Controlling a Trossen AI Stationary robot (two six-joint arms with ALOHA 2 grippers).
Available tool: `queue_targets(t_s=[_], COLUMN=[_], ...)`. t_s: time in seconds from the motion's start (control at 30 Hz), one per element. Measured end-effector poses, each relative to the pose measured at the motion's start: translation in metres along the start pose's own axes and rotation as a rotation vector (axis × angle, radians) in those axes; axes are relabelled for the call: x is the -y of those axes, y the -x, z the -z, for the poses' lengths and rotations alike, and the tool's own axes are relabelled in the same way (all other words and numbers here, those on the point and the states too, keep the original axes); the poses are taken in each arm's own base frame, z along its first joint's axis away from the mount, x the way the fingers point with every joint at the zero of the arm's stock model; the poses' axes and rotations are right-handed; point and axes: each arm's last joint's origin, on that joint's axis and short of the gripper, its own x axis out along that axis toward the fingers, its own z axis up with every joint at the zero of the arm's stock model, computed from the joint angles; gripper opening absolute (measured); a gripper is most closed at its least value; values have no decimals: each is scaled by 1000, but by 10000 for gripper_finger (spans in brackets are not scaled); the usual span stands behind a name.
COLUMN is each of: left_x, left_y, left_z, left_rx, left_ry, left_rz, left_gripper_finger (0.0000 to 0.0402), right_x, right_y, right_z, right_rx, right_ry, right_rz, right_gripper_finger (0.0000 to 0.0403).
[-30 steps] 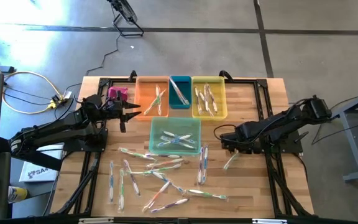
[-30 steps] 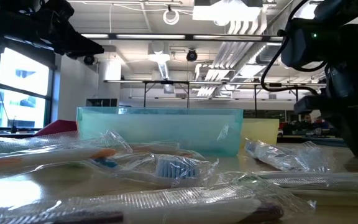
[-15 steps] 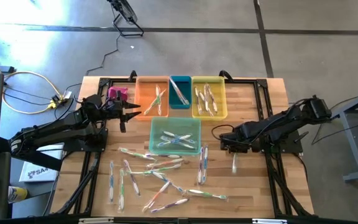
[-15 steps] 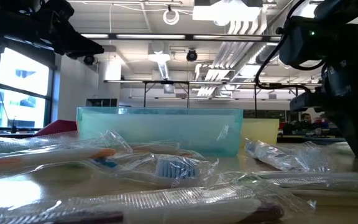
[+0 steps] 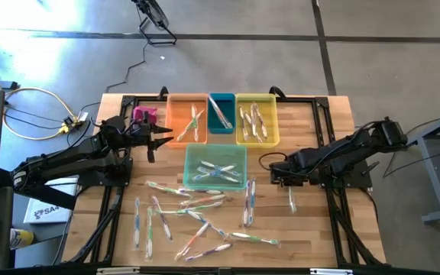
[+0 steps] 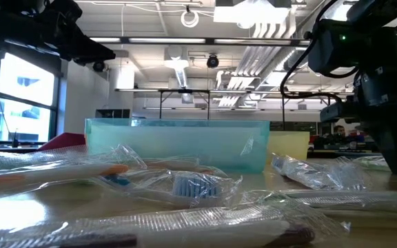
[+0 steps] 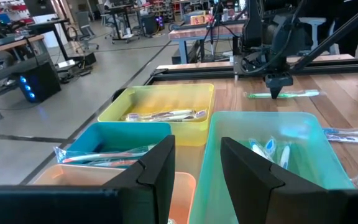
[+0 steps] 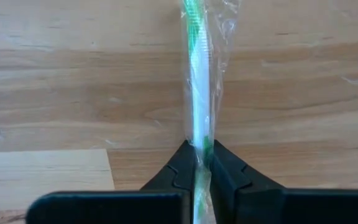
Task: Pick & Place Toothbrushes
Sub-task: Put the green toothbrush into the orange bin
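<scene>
A green-striped toothbrush [image 5: 291, 200] in a clear wrapper lies on the wooden table right of the aqua bin [image 5: 215, 182]. My right gripper [image 5: 287, 183] points down and is shut on it. Several more wrapped toothbrushes [image 5: 197, 218] lie scattered toward the near edge, and others lie in the bins. My left gripper [image 5: 163, 137] hovers open and level beside the orange bin [image 5: 180, 130], with nothing between its fingers [image 7: 160, 168]. My right gripper pinches the wrapped toothbrush's handle [image 8: 199, 134] between its two fingers, nearer its far end. The fingers come from above, pointing down, and lie across the handle. The toothbrush lies flat on the table, its longer part [image 7: 303, 94] reaching toward the near edge.
Orange, teal [image 5: 221, 122] and yellow [image 5: 243, 130] bins stand in a row at the far side, the aqua bin in front of them. A pink object [image 5: 144, 114] sits at the far left. Bare wood lies around my right gripper [image 7: 278, 87].
My right gripper has rolled about its downward axis over the same spot. The green toothbrush has turned about on the table: its near end has swung from slanting toward the left to pointing at the near edge. My left arm has kept still.
</scene>
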Motion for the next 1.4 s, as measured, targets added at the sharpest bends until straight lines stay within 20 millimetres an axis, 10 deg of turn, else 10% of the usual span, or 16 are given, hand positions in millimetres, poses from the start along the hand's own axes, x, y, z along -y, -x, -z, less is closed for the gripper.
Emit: queue_targets(t_s=[0.8,1.4], left_x=[0,0], left_y=[0,0], left_z=[0,0], left_rx=[0,0], left_ry=[0,2], left_rz=[0,0], left_gripper_finger=[125,125], right_x=[9,-21], right_y=[53,108], right_z=[-9,-34], right_rx=[184,620], right_ry=[74,349], right_rz=[-390,-904], right_gripper_finger=[13,13])
